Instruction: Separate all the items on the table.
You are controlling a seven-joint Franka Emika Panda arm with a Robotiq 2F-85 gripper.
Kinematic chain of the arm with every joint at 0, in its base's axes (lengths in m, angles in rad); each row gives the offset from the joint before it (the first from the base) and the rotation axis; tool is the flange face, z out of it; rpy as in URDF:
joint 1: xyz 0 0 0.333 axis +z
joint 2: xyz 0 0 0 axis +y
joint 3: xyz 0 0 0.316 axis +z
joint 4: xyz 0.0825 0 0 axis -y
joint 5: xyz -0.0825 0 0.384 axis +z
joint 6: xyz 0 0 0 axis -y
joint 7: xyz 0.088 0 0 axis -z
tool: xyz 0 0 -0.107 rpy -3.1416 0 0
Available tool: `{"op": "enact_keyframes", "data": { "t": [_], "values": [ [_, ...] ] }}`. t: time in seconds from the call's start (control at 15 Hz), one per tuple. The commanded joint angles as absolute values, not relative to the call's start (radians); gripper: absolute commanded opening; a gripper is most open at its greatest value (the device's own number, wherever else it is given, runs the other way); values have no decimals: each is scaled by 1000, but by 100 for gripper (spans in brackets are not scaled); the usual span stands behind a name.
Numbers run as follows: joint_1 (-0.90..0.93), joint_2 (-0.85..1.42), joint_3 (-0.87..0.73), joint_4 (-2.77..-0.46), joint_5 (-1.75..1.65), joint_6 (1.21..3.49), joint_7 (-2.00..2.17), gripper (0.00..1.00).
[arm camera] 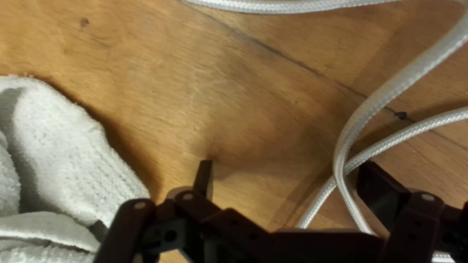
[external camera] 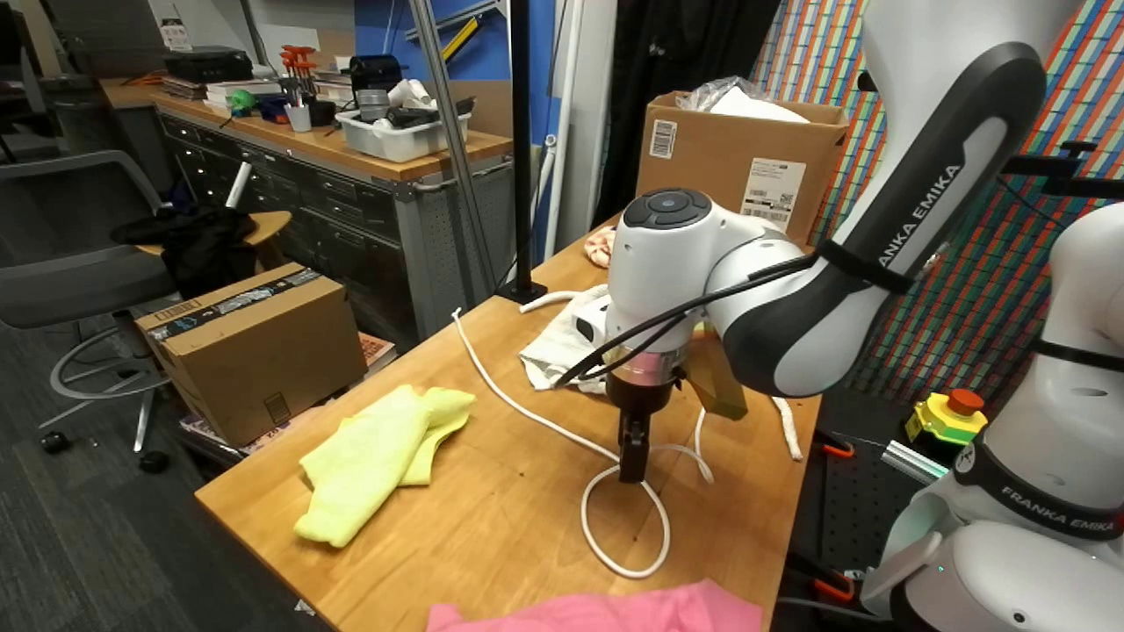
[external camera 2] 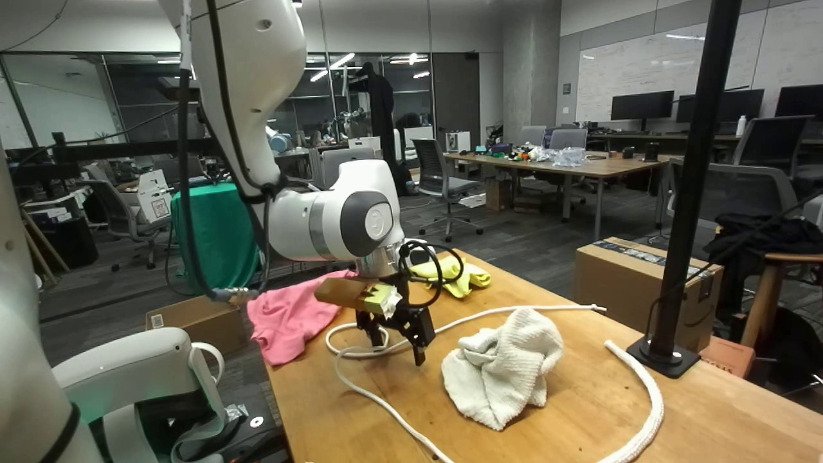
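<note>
We see the worktop [external camera: 509, 527] beneath the bent arm [external camera 2: 289, 225]. In both exterior views the pink cloth [external camera 2: 292, 318] lies at the worktop's edge, well apart from the white cloth [external camera 2: 501, 370], which is crumpled into a heap; the yellow cloth [external camera: 373, 465], folded over, lies apart from both. In an exterior view the rope [external camera 2: 654, 399] curves near the white cloth. Our gripper [arm camera: 285, 168] hangs low over the worktop, its fingers [arm camera: 380, 191] spread wide. Between them, in the wrist view, the cord [arm camera: 367, 106] crosses itself just beside one finger; we cannot tell whether the two touch. A straighter length of cord runs between the white and yellow cloths.
</note>
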State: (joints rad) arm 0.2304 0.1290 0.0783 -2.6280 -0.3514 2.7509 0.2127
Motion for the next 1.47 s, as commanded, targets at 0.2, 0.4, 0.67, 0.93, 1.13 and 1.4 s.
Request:
{"op": "enact_keyframes", "data": {
  "t": [0.2,0.4,0.67,0.93,1.13,1.4],
  "values": [
    [213,140,39,-2616,-418,2751,267,100],
    [209,138,28,-2615,-439,2750,282,100],
    [204,123,47,-2625,-399,2739,249,100],
    [205,73,117,-2645,-244,2703,124,100],
    [206,38,189,-2633,-57,2637,-13,100],
    [213,-46,215,-2597,39,2523,-106,100]
  ]
}}
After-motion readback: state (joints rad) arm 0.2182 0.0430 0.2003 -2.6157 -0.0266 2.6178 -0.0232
